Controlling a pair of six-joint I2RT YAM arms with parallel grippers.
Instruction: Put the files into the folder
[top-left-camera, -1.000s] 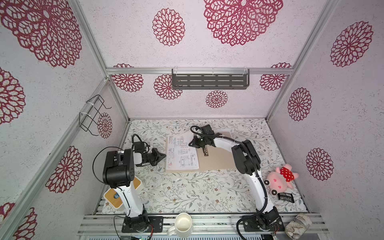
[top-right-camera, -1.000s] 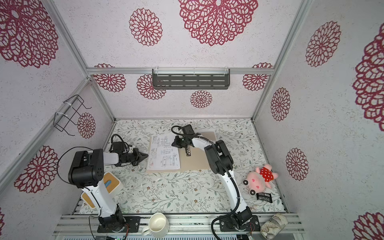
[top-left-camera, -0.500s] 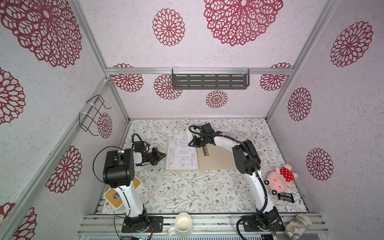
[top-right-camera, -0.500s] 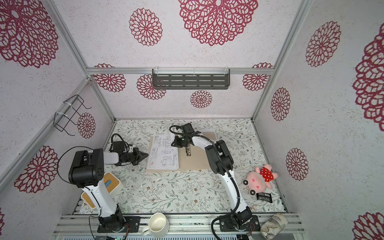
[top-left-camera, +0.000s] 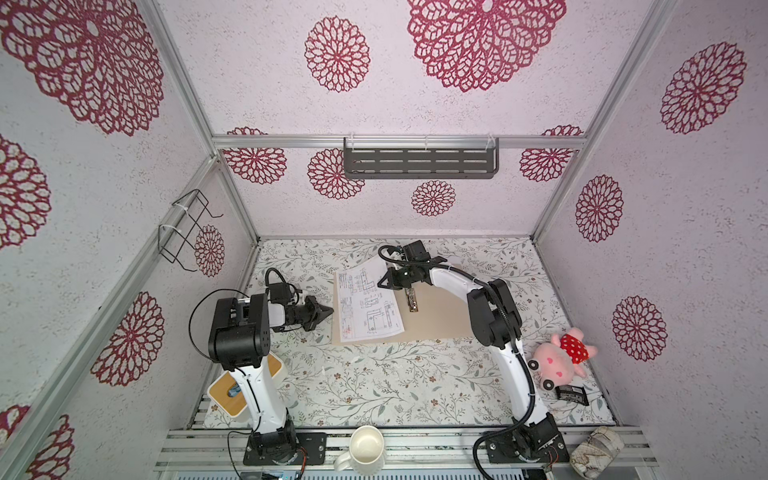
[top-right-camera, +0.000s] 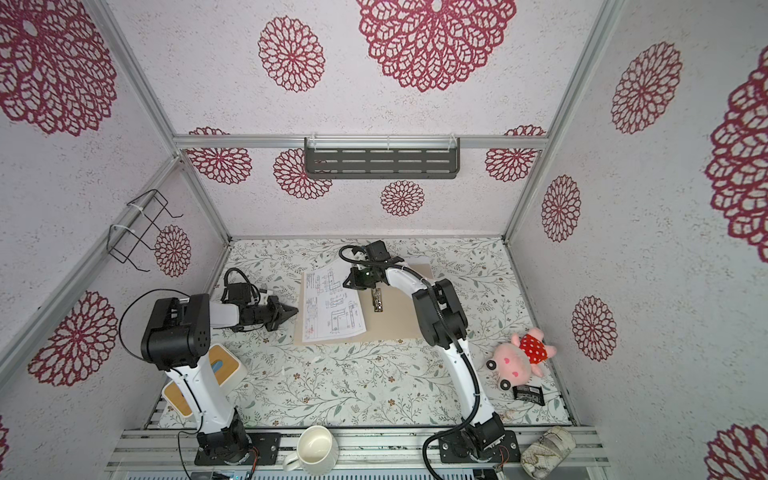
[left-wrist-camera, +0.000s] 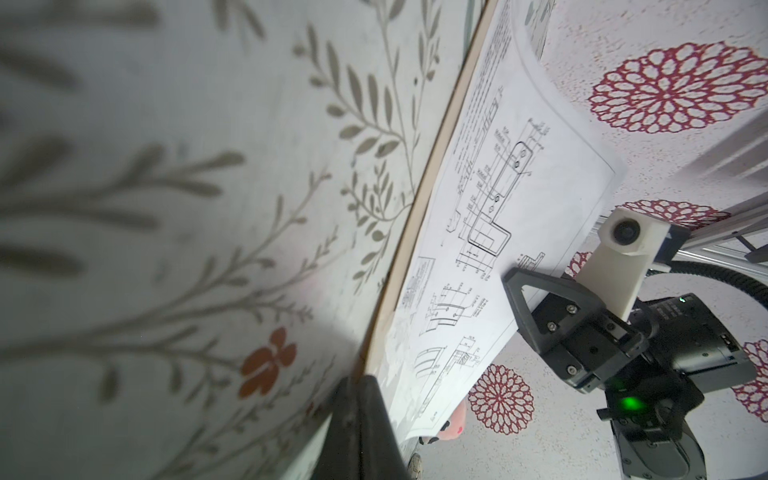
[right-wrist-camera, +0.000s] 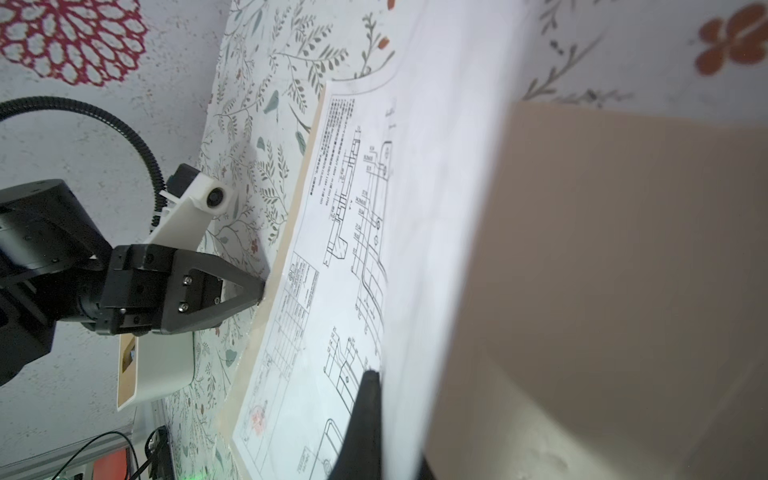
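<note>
The right gripper (top-left-camera: 384, 285) is clenched on the drawing sheet (top-left-camera: 368, 309), holding that edge curled up off the open folder (top-left-camera: 440, 318) below it, likely to reseat it; the left gripper (top-left-camera: 328, 311), clenched empty, seems to brace the folder's edge at its tips

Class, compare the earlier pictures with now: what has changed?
The right tool, shut on the drawing sheet at its edge, has lifted that edge slightly, curling the far corner higher. The left tool, shut at the edge of the folder, and the folder stayed put.
</note>
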